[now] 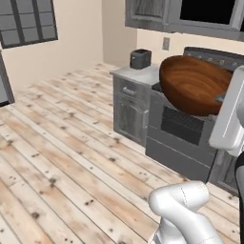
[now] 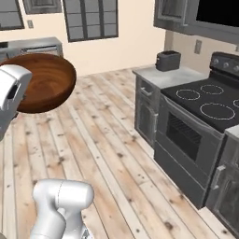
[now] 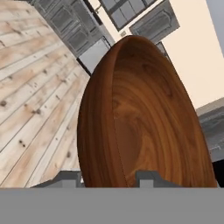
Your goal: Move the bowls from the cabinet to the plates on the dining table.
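Gripping the rim of the deep, glossy reddish-brown wooden bowl (image 3: 144, 113), the two-finger gripper (image 3: 109, 177) has one dark tip on the outside of the wall and one on the inside, clamped on it. The bowl is carried in the air, tilted, above the pale plank floor (image 1: 62, 157). In the left base view the bowl (image 1: 195, 85) hangs in front of the black stove with ring burners (image 2: 205, 105). A small dark toaster (image 2: 168, 60) sits on the grey counter (image 2: 172, 74) on the stove's far side.

Glossy dark wood bowl (image 3: 144, 118) — pale knotty plank floor (image 1: 57, 157), matt
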You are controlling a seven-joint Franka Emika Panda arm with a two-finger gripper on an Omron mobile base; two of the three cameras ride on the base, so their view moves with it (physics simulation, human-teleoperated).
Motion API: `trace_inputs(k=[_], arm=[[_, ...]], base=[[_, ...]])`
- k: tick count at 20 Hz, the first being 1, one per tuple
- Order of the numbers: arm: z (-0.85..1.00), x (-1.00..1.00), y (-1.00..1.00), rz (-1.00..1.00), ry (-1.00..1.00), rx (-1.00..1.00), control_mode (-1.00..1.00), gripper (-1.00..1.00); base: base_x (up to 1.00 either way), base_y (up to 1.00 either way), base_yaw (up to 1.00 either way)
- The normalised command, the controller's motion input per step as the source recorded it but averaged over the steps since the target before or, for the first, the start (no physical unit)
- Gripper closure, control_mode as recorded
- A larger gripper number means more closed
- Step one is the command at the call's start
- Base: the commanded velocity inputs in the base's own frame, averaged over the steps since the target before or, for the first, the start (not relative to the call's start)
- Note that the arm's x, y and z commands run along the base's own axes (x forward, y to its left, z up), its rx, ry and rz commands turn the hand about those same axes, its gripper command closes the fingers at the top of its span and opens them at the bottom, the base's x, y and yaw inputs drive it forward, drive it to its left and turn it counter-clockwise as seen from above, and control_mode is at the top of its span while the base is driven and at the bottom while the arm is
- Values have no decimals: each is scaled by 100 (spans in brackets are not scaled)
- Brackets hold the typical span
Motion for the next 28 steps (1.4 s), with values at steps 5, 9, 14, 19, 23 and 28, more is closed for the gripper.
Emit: trace_inputs(k=[5,9,14,19,23,28], arm=[[0,0,0,0,0,0,100,100],[0,0,0,0,0,0,100,100],[0,0,0,0,0,0,100,100],[0,0,0,0,0,0,100,100],[0,0,0,0,0,0,100,100],[0,0,0,0,0,0,100,100]], base=[[28,39,32],[34,40,31],[35,37,32],[35,29,33],[35,29,34],[38,27,33]])
